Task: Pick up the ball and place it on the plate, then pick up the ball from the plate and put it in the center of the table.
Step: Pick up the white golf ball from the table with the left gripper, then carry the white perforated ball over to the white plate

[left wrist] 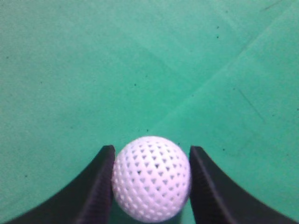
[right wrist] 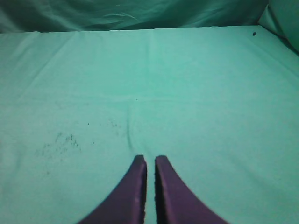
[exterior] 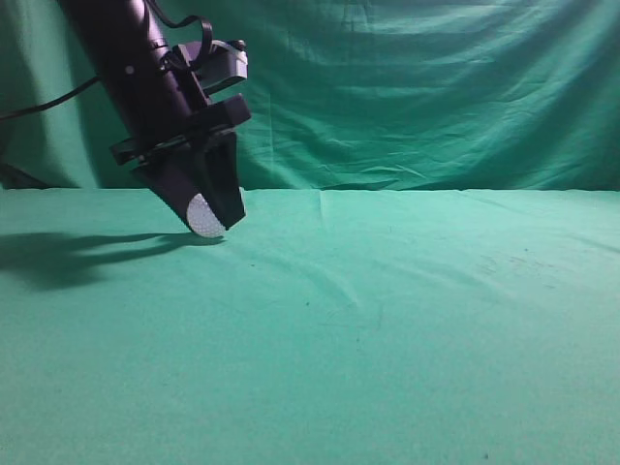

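Far left: left hand [exterior: 205,219] angled down, fingers [left wrist: 96,186] pinching the white dimpled ball [exterior: 204,215] from both sides. Ball sits at the fingertips, low over the green tabletop [exterior: 387,320]; contact with the cloth cannot be told. Right hand [right wrist: 150,161] hangs above the tabletop, fingers pressed nearly together, holding nothing.

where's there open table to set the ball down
Nearly everywhere: the table lies bare from the backdrop to the near edge, center and right included. The only crowded spot is far left, where the left hand grips the ball. The right hand is shut, empty.
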